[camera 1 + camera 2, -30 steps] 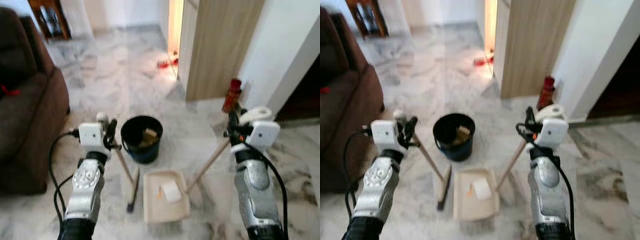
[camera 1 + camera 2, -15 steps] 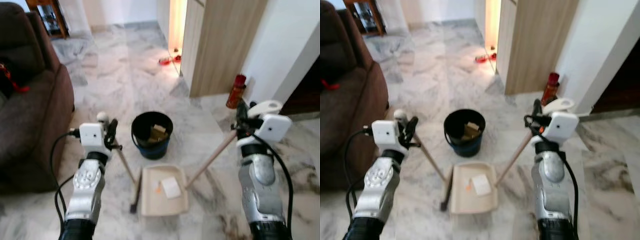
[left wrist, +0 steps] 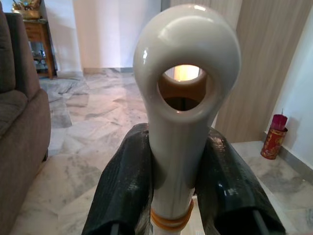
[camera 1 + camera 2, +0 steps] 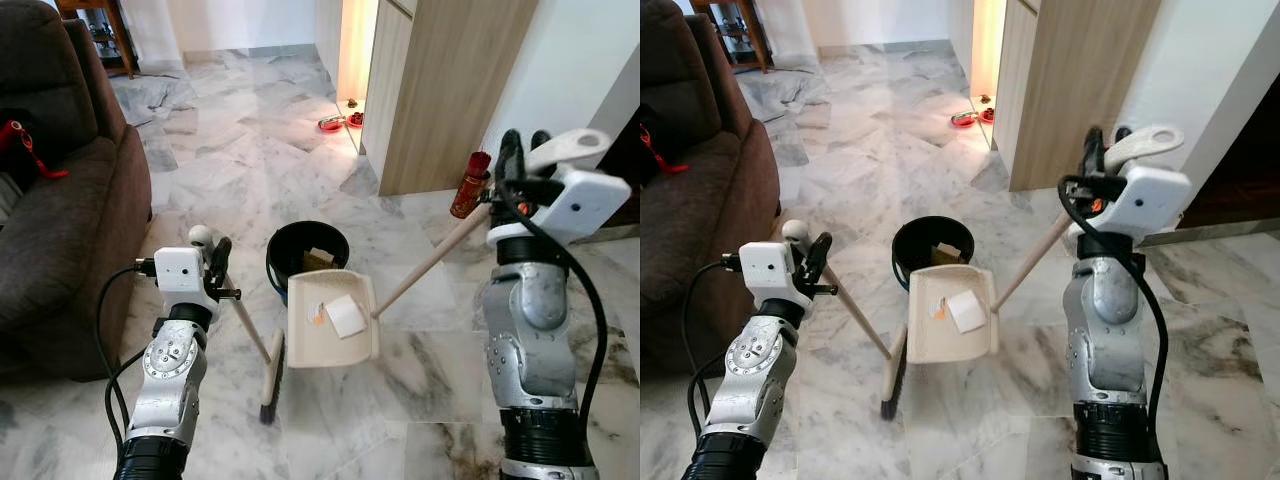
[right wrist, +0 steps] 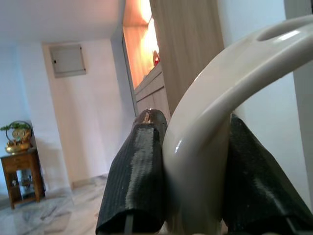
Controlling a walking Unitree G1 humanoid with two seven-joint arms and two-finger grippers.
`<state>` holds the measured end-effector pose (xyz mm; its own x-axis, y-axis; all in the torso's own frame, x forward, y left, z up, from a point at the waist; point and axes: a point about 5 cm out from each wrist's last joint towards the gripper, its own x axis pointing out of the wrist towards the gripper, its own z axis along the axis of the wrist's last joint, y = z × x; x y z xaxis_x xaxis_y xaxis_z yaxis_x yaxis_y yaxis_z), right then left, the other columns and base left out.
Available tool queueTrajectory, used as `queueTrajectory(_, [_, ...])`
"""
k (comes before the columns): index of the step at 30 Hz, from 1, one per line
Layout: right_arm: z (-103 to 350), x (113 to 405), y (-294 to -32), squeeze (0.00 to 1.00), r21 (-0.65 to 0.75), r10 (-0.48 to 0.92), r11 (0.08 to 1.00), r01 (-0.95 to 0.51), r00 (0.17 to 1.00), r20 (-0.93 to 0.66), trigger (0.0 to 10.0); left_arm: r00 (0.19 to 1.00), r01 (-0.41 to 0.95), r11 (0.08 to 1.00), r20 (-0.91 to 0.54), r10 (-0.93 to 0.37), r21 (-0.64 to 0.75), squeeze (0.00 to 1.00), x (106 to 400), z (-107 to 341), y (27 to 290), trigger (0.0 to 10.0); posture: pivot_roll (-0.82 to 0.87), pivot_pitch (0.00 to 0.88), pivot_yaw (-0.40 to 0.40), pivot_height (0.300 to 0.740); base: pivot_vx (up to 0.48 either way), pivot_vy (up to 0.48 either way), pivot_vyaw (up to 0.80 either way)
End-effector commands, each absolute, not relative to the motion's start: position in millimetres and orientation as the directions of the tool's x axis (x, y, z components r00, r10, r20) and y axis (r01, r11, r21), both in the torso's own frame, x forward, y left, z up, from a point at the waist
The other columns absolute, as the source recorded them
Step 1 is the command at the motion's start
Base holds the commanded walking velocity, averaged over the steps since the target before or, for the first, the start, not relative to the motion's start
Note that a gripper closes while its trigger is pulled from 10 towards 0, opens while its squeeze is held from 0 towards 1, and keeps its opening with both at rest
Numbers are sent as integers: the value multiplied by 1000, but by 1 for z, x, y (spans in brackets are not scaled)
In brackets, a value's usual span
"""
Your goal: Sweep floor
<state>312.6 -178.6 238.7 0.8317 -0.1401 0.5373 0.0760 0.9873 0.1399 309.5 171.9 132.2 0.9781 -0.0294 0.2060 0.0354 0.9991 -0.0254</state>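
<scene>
Left pincer clamps the broom handle, bristles on the floor at six o'clock; right pincer grips the dustpan handle, pan lifted, its long shaft slanting toward the bucket at twelve, probably overlapping its rim

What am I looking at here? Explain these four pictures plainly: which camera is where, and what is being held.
A humanoid robot with two silver arms. The two wide pictures come from cameras in its head, looking down at a marble floor. The close-ups come from each wrist, looking along the black fingers.

The left pincer grips a cream-handled broom, bristles on the floor. The right pincer holds a cream long-handled dustpan with paper scraps in it, raised beside a black round bucket. A brown sofa stands to the left.
</scene>
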Motion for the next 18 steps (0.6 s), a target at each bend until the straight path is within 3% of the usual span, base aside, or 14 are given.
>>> queueTrajectory(1, [262, 308, -175, 0, 152, -137, 987, 54, 775, 617, 10000, 967, 32, 999, 255, -28, -13, 0, 310, 143, 173, 10000, -41, 58, -1, 740, 0, 0, 0])
queueTrajectory(7, [263, 310, -170, 0, 152, -124, 988, 38, 780, 613, 10000, 970, 23, 1000, 240, -21, -8, 0, 309, 141, 176, 10000, -34, 56, -2, 740, 0, 0, 0])
queueTrajectory(12, [265, 312, -167, 0, 141, -115, 989, 34, 779, 616, 10000, 972, 22, 1000, 236, -21, -4, 0, 309, 140, 176, 10000, -36, 51, 3, 740, 320, 0, 0])
queueTrajectory(18, [267, 312, -164, 0, 149, -108, 989, 18, 775, 622, 10000, 972, 21, 1000, 235, -21, 1, 0, 309, 141, 178, 10000, -36, 38, 10, 740, 406, 0, 496])
